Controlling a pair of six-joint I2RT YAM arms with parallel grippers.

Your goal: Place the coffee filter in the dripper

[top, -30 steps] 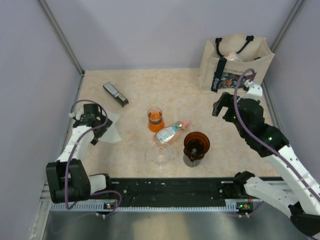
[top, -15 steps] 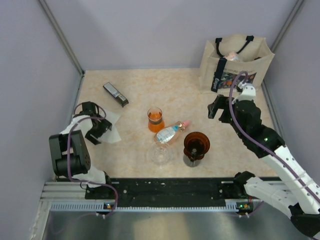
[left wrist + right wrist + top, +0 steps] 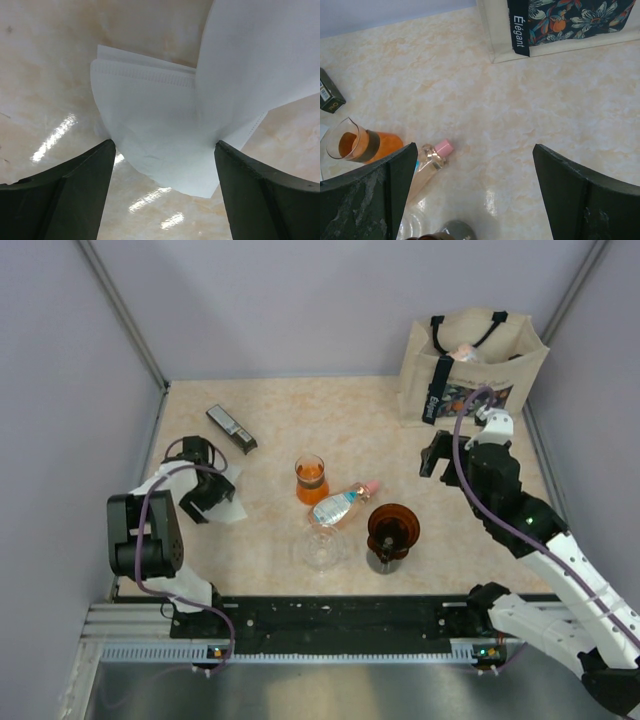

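Observation:
The coffee filter [image 3: 229, 504] is a flat white paper fan lying on the table at the left. In the left wrist view the filter [image 3: 160, 125] lies between and just beyond my fingertips, with a second white sheet over its right part. My left gripper [image 3: 205, 483] is open, low over the filter's near edge, and holds nothing. The dripper [image 3: 392, 528] is dark amber-brown and stands upright at the front, right of centre. Only its rim [image 3: 428, 236] shows at the bottom edge of the right wrist view. My right gripper [image 3: 437, 454] is open and empty, high above the table behind the dripper.
A glass of orange liquid [image 3: 311, 478], a lying bottle with a pink cap [image 3: 342, 504] and a clear glass cup [image 3: 319, 548] sit mid-table, left of the dripper. A black box [image 3: 231, 428] lies at the back left. A tote bag [image 3: 470, 365] stands at the back right.
My left gripper has moved down to the filter's edge and turned a little. My right gripper has barely moved.

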